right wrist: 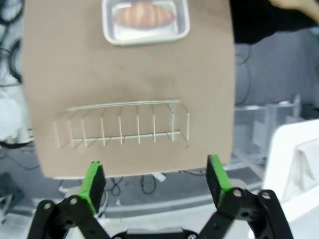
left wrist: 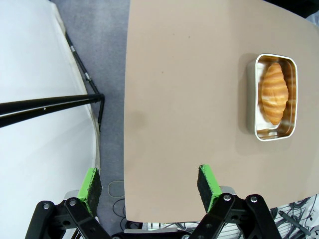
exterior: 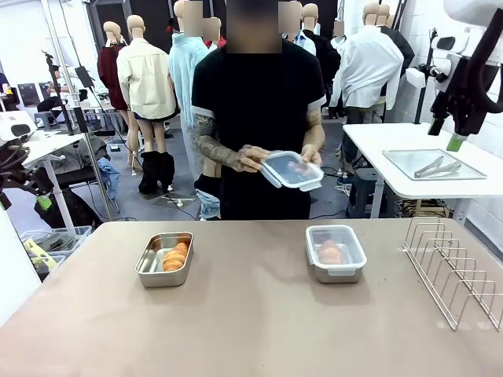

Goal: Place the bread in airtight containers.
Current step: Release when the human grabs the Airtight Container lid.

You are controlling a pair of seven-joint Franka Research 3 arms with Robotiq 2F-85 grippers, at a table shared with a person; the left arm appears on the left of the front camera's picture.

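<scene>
While both arms hang up high at the two ends of the table [exterior: 251, 330], nothing is in either claw. The left claw [left wrist: 149, 186] has its green pads wide apart and holds nothing; below it is the near edge of the table. The right claw [right wrist: 154, 181] is wide open and empty too. Just past it lies a wire rack [right wrist: 122, 124], and past the rack sits the box on the right [right wrist: 145, 22].

Farther out on the table are the two steel boxes. The left box [exterior: 164, 259] has no lid, and a roll [exterior: 175, 256] lies inside it. From the left claw the roll [left wrist: 275, 97] is well off to one side, and its long way runs along the long way of the box. The right box [exterior: 335, 252] has a clear lid on top and a roll [exterior: 330, 252] inside.

At the far side a person stands with a second clear lid [exterior: 292, 170] in both hands, right hand [exterior: 253, 158] on one end.

I think the open box needs that lid next. The person's hands are much nearer to the lid than either claw. The left claw is the nearer one to the open box.
</scene>
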